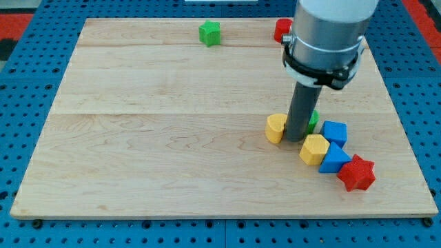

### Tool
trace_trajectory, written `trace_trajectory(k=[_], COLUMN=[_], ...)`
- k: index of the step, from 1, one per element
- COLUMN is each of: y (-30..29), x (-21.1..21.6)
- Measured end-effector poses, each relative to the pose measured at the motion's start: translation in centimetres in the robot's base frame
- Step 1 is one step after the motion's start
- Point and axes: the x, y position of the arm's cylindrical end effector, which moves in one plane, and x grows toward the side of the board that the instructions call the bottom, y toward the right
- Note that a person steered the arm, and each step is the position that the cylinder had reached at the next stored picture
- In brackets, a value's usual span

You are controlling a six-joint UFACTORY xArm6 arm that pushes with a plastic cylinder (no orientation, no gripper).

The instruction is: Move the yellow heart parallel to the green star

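Note:
The yellow heart [275, 128] lies right of the board's middle. The green star [209, 32] sits near the board's top edge, left of centre. My tip [296, 138] rests on the board directly against the heart's right side. The rod hides most of a green block [313, 121] behind it.
A yellow hexagon block [314, 149], a blue cube [335, 132], a blue triangle block [334, 160] and a red star [357, 173] cluster at the tip's lower right. A red block [282, 30] sits at the top edge, partly behind the arm. The wooden board [151, 138] lies on a blue pegboard.

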Motion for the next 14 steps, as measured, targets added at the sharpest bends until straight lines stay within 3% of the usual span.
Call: trace_trajectory(k=[2, 3, 4, 5, 7, 10, 14], y=[-10.1, -12.9, -11.0, -7.1, -7.4, -21.9, -28.9], x=[-0.2, -2.8, -5.7, -5.4, -7.9, -10.9, -17.7])
